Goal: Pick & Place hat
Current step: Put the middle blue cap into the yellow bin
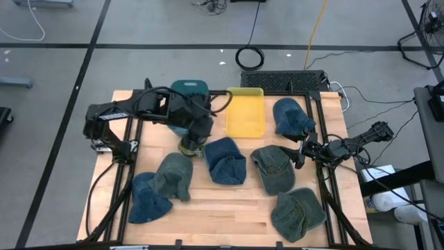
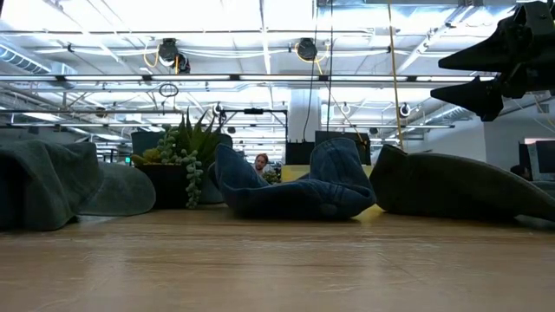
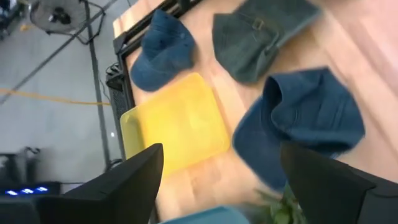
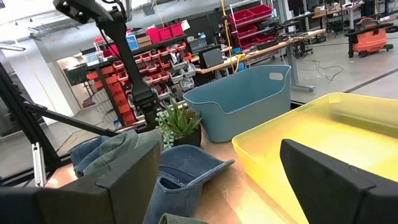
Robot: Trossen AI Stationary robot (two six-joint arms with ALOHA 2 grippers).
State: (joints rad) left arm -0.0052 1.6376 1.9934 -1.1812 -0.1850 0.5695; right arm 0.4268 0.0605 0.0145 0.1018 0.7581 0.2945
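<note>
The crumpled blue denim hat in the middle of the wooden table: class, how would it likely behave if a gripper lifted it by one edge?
The crumpled blue denim hat would probably flop and sag, since it already lies folded on itself. It likely weighs little, being thin cloth. It seems unlikely to roll, resting slumped on the wooden table.

Two matte-black robot arms over the table: the left arm (image 1: pixel 139 111), blocky and angular with looping black cables, and the slimmer right arm (image 1: pixel 347 147), made of jointed segments. Each gripper ends in two dark, wedge-shaped fingers (image 3: pixel 127 183) (smooth-faced, apparently plastic). A small pale label marks the left arm's base.
</note>
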